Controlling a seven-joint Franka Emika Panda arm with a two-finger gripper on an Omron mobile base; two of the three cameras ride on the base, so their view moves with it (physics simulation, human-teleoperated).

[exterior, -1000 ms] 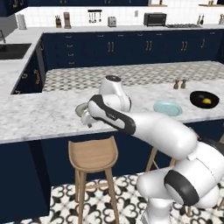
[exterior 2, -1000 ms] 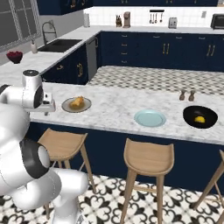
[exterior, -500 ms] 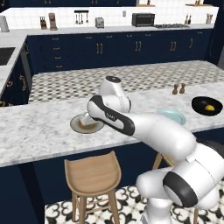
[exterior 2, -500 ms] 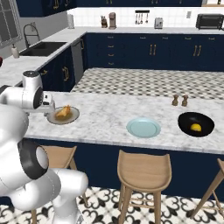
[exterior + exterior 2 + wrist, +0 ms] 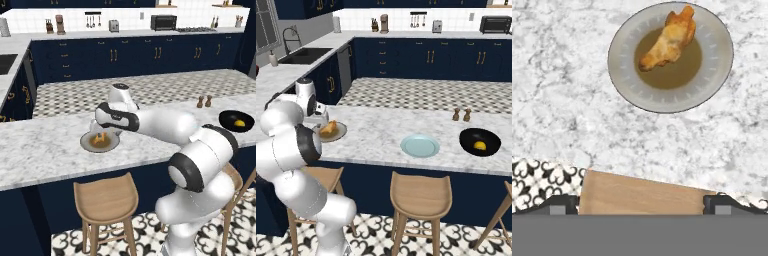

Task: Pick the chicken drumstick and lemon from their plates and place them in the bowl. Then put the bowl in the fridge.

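The golden-brown chicken drumstick lies on the grey plate with the brownish centre, on the marble counter. It also shows as the drumstick on the grey plate and as the drumstick. My gripper hovers above and slightly short of the plate, open, with its fingertips far apart and nothing between them. The gripper points down. Far to the right, the lemon sits inside the black bowl. The pale blue plate is bare. The fridge is out of view.
Salt and pepper shakers stand behind the bowl. Wooden stools line the counter's near side, and one stool seat lies under the hand. Navy cabinets and a sink run along the back and left.
The whole scene has shifted left in both base views, so the base has driven. The grey plate with the drumstick now lies just ahead of the hand.
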